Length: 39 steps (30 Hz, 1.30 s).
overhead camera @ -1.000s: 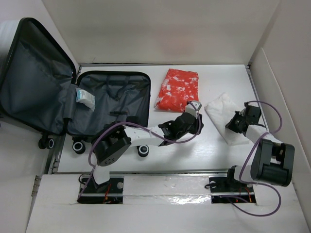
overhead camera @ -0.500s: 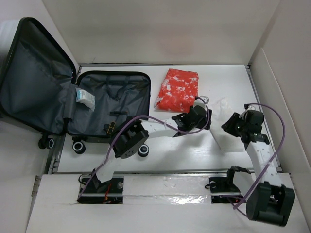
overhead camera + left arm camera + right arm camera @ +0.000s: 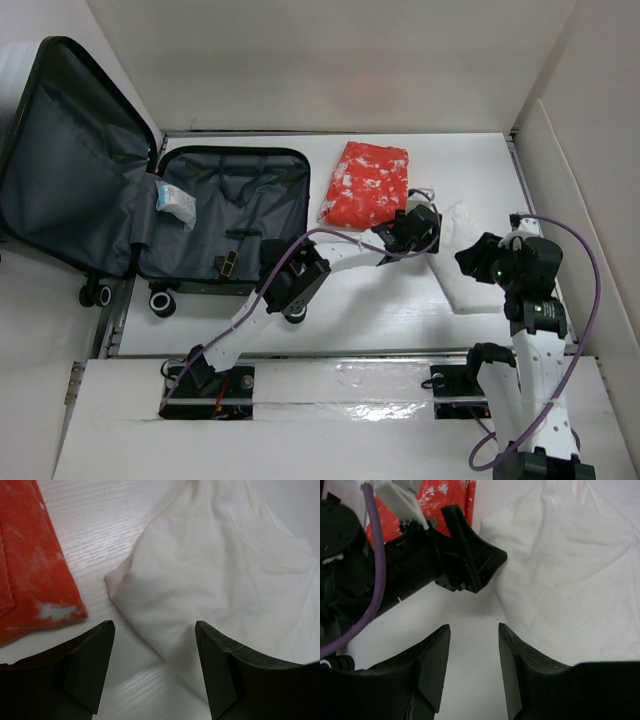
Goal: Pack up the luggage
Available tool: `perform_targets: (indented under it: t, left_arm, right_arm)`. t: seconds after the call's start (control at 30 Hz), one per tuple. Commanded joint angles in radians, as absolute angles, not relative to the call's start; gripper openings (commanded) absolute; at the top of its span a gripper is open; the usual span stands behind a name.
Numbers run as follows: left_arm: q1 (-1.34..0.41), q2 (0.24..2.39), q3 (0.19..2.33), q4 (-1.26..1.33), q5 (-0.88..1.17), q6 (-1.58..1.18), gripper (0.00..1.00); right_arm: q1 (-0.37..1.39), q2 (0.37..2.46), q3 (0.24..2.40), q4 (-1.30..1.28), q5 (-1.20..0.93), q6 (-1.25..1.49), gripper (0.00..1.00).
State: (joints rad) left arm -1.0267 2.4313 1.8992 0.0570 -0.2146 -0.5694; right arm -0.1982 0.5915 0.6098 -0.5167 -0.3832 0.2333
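Nearest, the table (image 3: 380, 310) in front of the arm bases is bare, the one wide lane for moving; just beyond it the two grippers crowd one spot. The right gripper (image 3: 472, 630) has its jaws apart with nothing between them; the left gripper (image 3: 152, 630) is likewise spread and empty, aimed at the cloth's left edge. The white cloth (image 3: 215, 570) lies crumpled on the table, gripped by neither; the left gripper's finger juts across the right wrist view, so I judge a closing move here risks the two fingers meeting. The side wall (image 3: 570, 170) stands near the right arm, leaving little swing that way.

Farther on, the red packet (image 3: 366, 183) lies flat, just beside the cloth, also unpacked. The luggage (image 3: 260, 195) sits at the far left, open, its lid (image 3: 70, 150) tilted out past the table edge; only a small pale packet (image 3: 177, 203) lies by the hinge.

So packing is barely begun: cloth and red packet must cross the luggage's raised right rim; closing is not yet done.
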Motion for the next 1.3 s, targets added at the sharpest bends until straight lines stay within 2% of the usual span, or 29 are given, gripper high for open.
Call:
perform_targets:
  t: [0.0,0.17,0.23,0.4,0.5,0.53,0.63,0.97,1.13,1.27]
  left_arm:
    - [-1.008,2.471,1.971,-0.020,-0.230,-0.588,0.62]
    - [-1.008,2.542,2.097,-0.089,-0.265,-0.571,0.58]
    - [-1.017,2.559,2.121,-0.086,-0.265,-0.571,0.52]
    - [-1.026,2.576,2.148,-0.083,-0.259,-0.574,0.47]
    - [-1.026,2.576,2.143,-0.071,-0.250,-0.569,0.31]
    - [-1.026,2.571,2.129,-0.063,-0.250,-0.566,0.16]
    - [-1.026,2.537,2.089,-0.017,-0.233,-0.552,0.00]
    - [-1.026,2.202,1.876,0.129,-0.199,-0.468,0.00]
    - [-1.003,2.059,1.870,0.144,-0.123,-0.414,0.00]
    - [-0.919,1.970,1.859,0.123,-0.068,-0.377,0.00]
  right_arm:
    - [-0.190,0.539,0.655,-0.554,-0.443,0.207,0.49]
    - [-0.190,0.511,0.675,-0.554,-0.497,0.219,0.48]
    - [-0.190,0.502,0.687,-0.539,-0.512,0.230,0.47]
    - [-0.190,0.495,0.761,-0.522,-0.554,0.273,0.47]
    - [-0.190,0.489,0.817,-0.474,-0.595,0.327,0.47]
    - [-0.190,0.485,0.831,-0.462,-0.600,0.336,0.46]
    - [-0.190,0.485,0.891,-0.468,-0.603,0.344,0.46]
    - [-0.190,0.453,0.985,-0.486,-0.554,0.339,0.46]
    - [-0.190,0.434,0.970,-0.439,-0.538,0.370,0.46]
    - [-0.190,0.433,0.959,-0.425,-0.537,0.373,0.46]
